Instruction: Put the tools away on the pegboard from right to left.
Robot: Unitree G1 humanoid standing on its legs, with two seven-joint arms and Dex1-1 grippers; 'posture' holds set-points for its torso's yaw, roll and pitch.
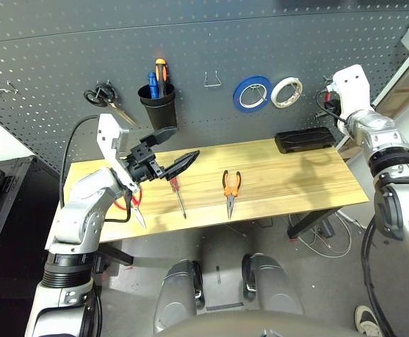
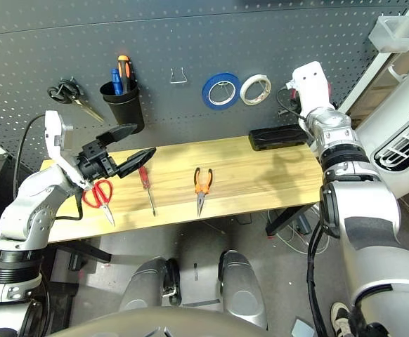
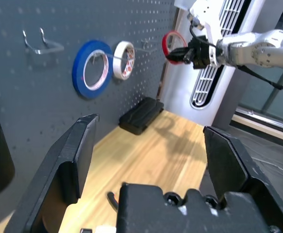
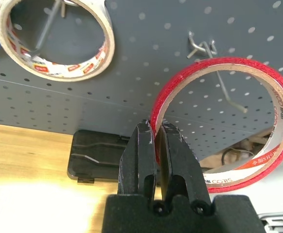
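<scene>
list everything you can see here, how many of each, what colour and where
red tape ring: 1, red, pinched in right gripper, hook passing through it
white tape roll: 1, on pegboard hook
blue tape roll: 1, on pegboard, left of the white
empty hooks: 2, metal
cup: 1, black, on pegboard, tools inside
black-handled scissors: 1, hanging
pliers: 1, orange-black, table
screwdriver: 1, red, table
red-handled scissors: 1, table
case: 1, black, table
pegboard: dark grey
table: wood
left gripper: open
right gripper: shut

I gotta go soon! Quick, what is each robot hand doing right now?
Left hand: open, holding nothing.
Right hand: closed on the red tape ring, up at a hook on the pegboard.
</scene>
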